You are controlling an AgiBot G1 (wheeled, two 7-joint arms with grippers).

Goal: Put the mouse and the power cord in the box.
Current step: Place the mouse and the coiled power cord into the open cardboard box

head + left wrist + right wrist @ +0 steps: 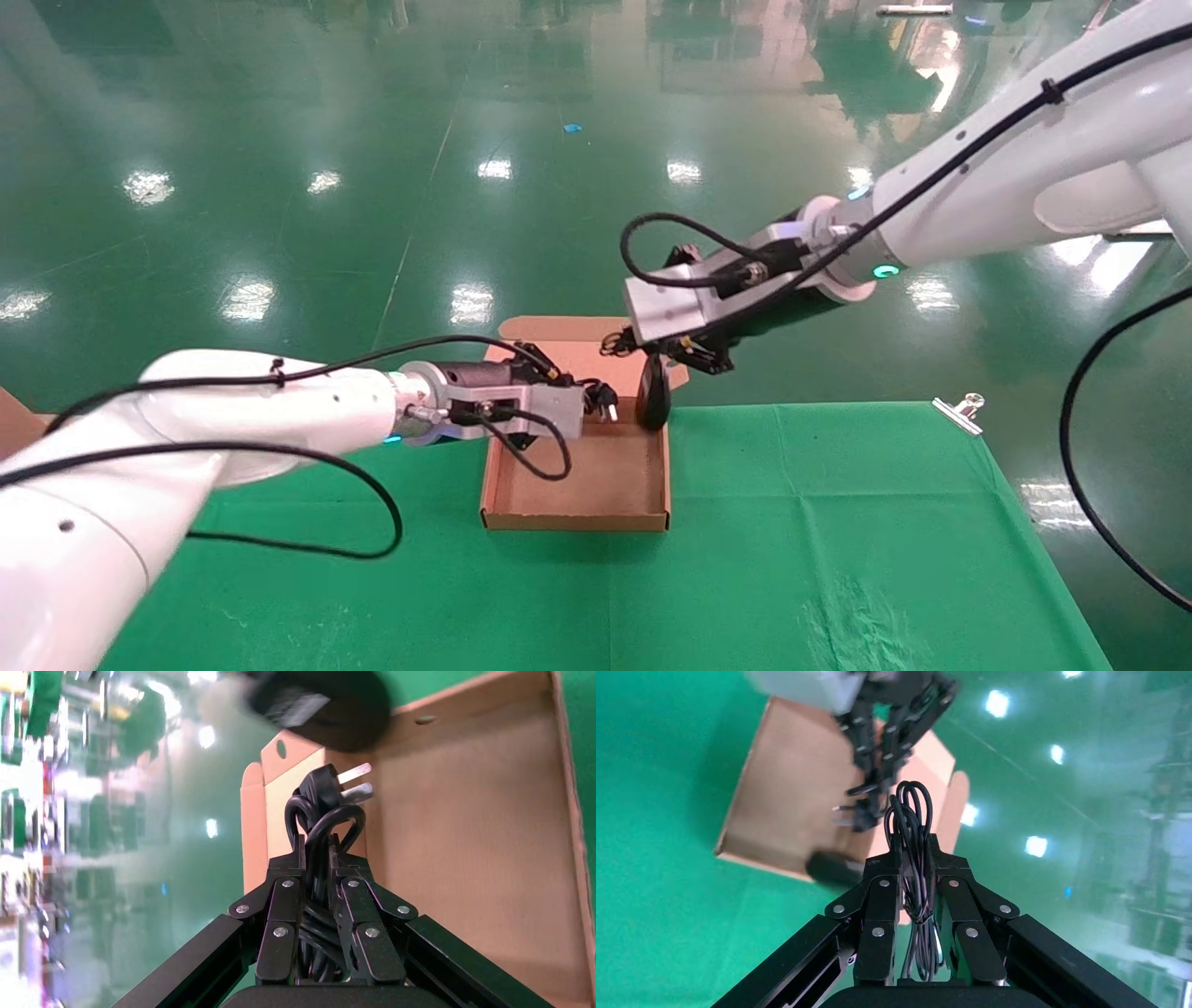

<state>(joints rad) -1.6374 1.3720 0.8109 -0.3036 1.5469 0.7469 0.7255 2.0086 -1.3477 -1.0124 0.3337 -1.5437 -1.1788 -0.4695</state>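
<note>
The brown cardboard box (pixel 577 515) lies open on the green cloth, its lid flap (pixel 559 334) folded back. My left gripper (pixel 593 399) hovers over the box's far left part, shut on the bundled power cord (pixel 318 822); its plug (pixel 330 787) sticks out past the fingertips. My right gripper (pixel 639 348) is above the box's far right corner, shut on the mouse's thin coiled wire (pixel 912 822). The black mouse (pixel 654 396) dangles from that wire just over the corner. The right wrist view shows the mouse (pixel 835 869) at the box (pixel 786 797) wall, with the left gripper (pixel 866 794) close by.
A silver binder clip (pixel 959 413) sits on the table's far edge at the right. Green cloth (pixel 838 540) covers the table around the box. A piece of cardboard (pixel 14 419) shows at the far left. Shiny green floor lies beyond the table.
</note>
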